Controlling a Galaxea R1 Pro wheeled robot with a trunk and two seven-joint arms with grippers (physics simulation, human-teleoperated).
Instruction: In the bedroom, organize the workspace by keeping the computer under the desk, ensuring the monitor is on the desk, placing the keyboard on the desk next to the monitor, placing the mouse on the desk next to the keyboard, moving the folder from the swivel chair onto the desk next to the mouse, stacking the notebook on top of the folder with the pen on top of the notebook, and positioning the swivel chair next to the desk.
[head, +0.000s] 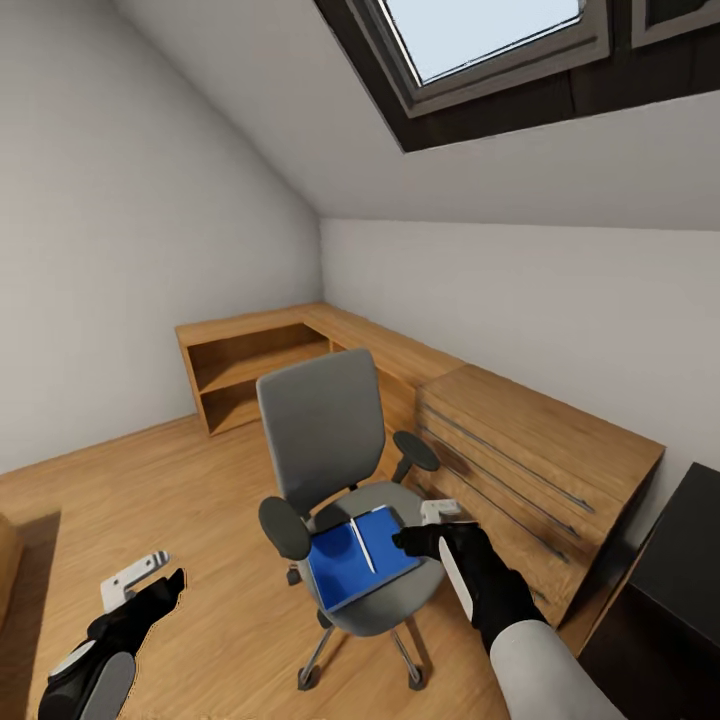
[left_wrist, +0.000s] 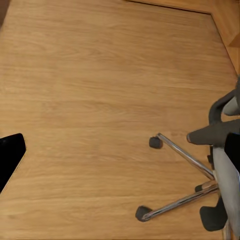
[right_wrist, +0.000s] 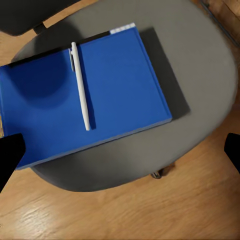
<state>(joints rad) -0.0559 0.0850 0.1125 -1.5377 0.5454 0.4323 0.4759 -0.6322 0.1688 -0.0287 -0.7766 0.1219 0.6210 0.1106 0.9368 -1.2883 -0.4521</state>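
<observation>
A wood plank floor (head: 190, 480) covered the room, its grain also plain in the left wrist view (left_wrist: 100, 90). Along the far wall ran a low wooden shelf unit (head: 255, 365) with 2 open compartments. To the right stood a wooden chest of drawers (head: 545, 465), and at the near right a black cabinet (head: 670, 590). A skylight (head: 490, 40) sat in the sloped white ceiling (head: 520, 160).

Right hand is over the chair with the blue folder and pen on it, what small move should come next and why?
Probably lower the right gripper toward the pen. The pen lies loose on the blue folder on the chair seat, and the gripper hangs above with jaws open, holding nothing. Lifting the pen first would keep it from rolling off.
</observation>
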